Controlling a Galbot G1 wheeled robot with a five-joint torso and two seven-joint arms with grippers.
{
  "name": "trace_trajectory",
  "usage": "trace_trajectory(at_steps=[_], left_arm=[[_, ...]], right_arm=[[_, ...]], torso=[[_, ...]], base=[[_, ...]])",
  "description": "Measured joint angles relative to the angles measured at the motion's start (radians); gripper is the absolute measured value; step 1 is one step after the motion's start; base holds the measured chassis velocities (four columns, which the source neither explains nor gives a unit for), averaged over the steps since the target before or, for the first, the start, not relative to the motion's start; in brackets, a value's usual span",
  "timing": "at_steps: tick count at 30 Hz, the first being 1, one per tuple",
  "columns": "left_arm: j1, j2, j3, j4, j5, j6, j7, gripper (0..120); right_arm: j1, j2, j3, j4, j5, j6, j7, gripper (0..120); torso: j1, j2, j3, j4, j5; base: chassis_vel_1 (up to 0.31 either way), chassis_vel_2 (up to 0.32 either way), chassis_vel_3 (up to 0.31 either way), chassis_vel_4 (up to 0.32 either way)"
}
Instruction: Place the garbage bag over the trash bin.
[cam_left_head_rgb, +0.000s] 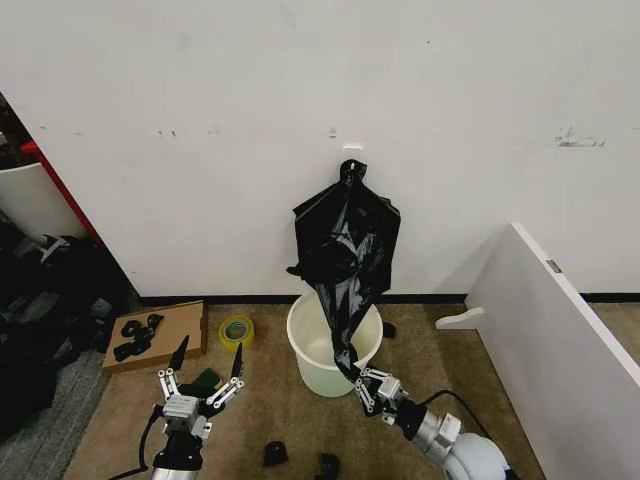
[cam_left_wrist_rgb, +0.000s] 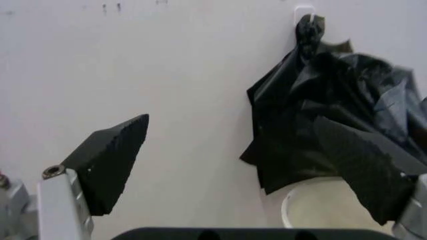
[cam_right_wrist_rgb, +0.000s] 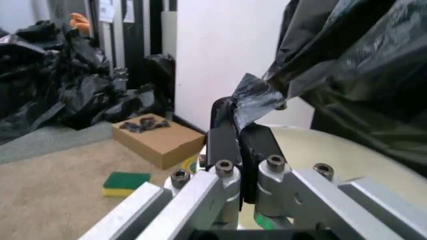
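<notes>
Over the trash bin (cam_left_head_rgb: 334, 343) hangs the garbage bag (cam_left_head_rgb: 347, 240), top hooked on the wall | right gripper (cam_left_head_rgb: 357, 380) pinches its lower tip, bin's far rim hidden | left gripper (cam_left_head_rgb: 207, 372) spread wide, empty, floor-side.

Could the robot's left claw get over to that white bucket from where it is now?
Probably yes. The left claw hangs open over carpet beside the white bucket, with nothing standing between them. The right claw pinches the black bag's tip at the bucket's opposite side.
</notes>
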Motion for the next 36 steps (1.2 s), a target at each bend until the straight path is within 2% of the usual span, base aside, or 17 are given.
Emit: trace_trajectory(at_steps=[5, 6, 9, 10, 13, 14, 18, 20, 21, 25, 26, 27, 29, 34, 36], left_arm=[[-0.036, 0.11, 0.02, -0.048, -0.089, 0.068, 0.008, 97], [-0.036, 0.11, 0.02, -0.048, -0.089, 0.068, 0.008, 97], [-0.078, 0.226, 0.038, -0.079, -0.177, 0.119, 0.016, 97], [-0.119, 0.319, 0.057, -0.101, -0.243, 0.154, 0.021, 97], [-0.205, 0.439, 0.11, -0.111, -0.33, 0.208, 0.022, 97], [-0.205, 0.439, 0.11, -0.111, -0.33, 0.208, 0.022, 97], [-0.368, 0.546, 0.221, -0.077, -0.428, 0.274, 0.018, 97], [-0.442, 0.577, 0.28, -0.052, -0.452, 0.291, 0.012, 97], [-0.442, 0.577, 0.28, -0.052, -0.452, 0.291, 0.012, 97], [-0.6, 0.615, 0.434, -0.004, -0.501, 0.33, -0.01, 97], [-0.679, 0.619, 0.502, 0.013, -0.527, 0.351, -0.022, 97], [-0.758, 0.618, 0.554, 0.03, -0.548, 0.37, -0.034, 97], [-0.777, 0.617, 0.566, 0.034, -0.552, 0.374, -0.037, 97], [-1.061, 0.581, 0.778, 0.124, -0.593, 0.428, -0.081, 97], [-1.092, 0.576, 0.809, 0.136, -0.596, 0.432, -0.083, 97]], right_arm=[[0.009, 0.002, 0.009, 0.01, -0.002, -0.005, 0.029, 0], [0.009, 0.002, 0.009, 0.01, -0.002, -0.005, 0.029, 0], [0.011, 0.006, 0.016, 0.02, -0.023, -0.008, 0.054, 0], [0.014, 0.011, 0.019, 0.026, -0.045, -0.009, 0.073, 0], [0.022, 0.021, 0.02, 0.035, -0.072, -0.016, 0.097, 0], [0.022, 0.021, 0.02, 0.035, -0.072, -0.016, 0.097, 0], [0.045, 0.044, 0.013, 0.036, -0.104, -0.031, 0.122, 0], [0.05, 0.055, 0.01, 0.036, -0.118, -0.037, 0.128, 0], [0.05, 0.055, 0.01, 0.036, -0.118, -0.037, 0.128, 0], [0.05, 0.064, 0.014, 0.036, -0.135, -0.039, 0.131, 0], [0.051, 0.065, 0.018, 0.033, -0.137, -0.039, 0.131, 0], [0.052, 0.067, 0.02, 0.03, -0.138, -0.038, 0.131, 0], [0.052, 0.067, 0.02, 0.03, -0.139, -0.038, 0.131, 0], [0.052, 0.071, 0.036, 0.027, -0.146, -0.034, 0.132, 0], [0.05, 0.071, 0.04, 0.027, -0.146, -0.033, 0.132, 0]], torso=[[0.0, 0.0, 0.0, 0.0, -0.0001], [0.0, 0.0, 0.0, 0.0, -0.0001], [0.0, 0.0, 0.0, 0.0, -0.0003], [0.0, 0.0, 0.0, -0.0002, -0.0002], [0.0, 0.0, 0.0, -0.0001, 0.0], [0.0, 0.0, 0.0, -0.0001, 0.0], [0.0, 0.0, 0.0, -0.0002, -0.0003], [0.0, 0.0, 0.0, 0.0001, 0.0], [0.0, 0.0, 0.0, 0.0001, 0.0], [0.0, 0.0, 0.0, -0.0002, -0.0001], [0.0, 0.0, 0.0, 0.0002, -0.0002], [0.0, 0.0, 0.0, -0.0001, -0.0003], [0.0, 0.0, 0.0, -0.0002, -0.0002], [0.0, 0.0, 0.0, 0.0001, 0.0003], [0.0, 0.0, 0.0, 0.0003, 0.0001]], base=[[0.0, 0.0, 0.0, 0.0], [0.0, 0.0, 0.0, 0.0], [0.0, 0.0, 0.0, 0.0], [0.0, 0.0, 0.0, 0.0], [0.0, 0.0, 0.0, 0.0], [0.0, 0.0, 0.0, 0.0], [0.0, 0.0, 0.0, 0.0], [0.0, 0.0, 0.0, 0.0], [0.0, 0.0, 0.0, 0.0], [0.0, 0.0, 0.0, 0.0], [0.0, 0.0, 0.0, 0.0], [0.0, 0.0, 0.0, 0.0], [0.0, 0.0, 0.0, 0.0], [0.0, 0.0, 0.0, 0.0], [0.0, 0.0, 0.0, 0.0]])
